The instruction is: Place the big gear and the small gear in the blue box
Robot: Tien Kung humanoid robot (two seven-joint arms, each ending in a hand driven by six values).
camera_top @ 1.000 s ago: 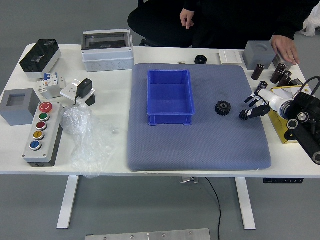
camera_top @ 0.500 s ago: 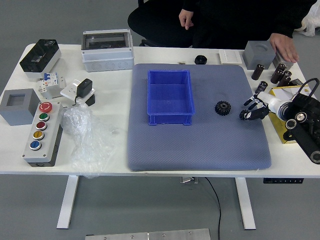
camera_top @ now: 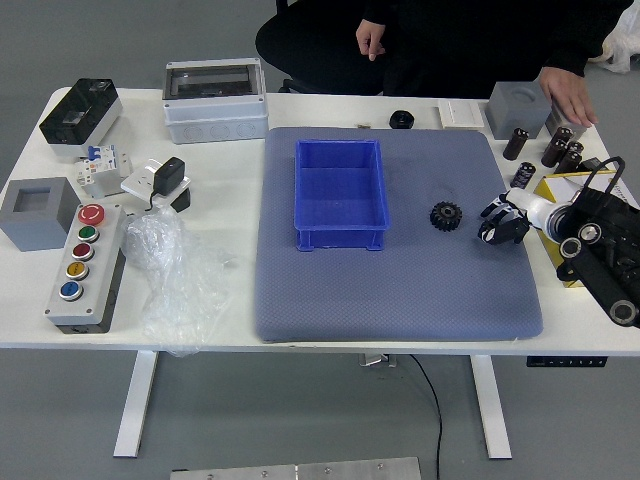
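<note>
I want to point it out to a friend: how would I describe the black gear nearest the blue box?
Find the big grey-blue mat on the white table, then the blue box on it. Just right of the box, before the robot hand, lies the gear: small, round, black, toothed all around.

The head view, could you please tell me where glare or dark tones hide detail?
Head view: whitish glints on the crumpled clear plastic bag; the robot's black-and-white right hand partly a dark patch, details unclear; the person's black clothing nearly featureless.
</note>
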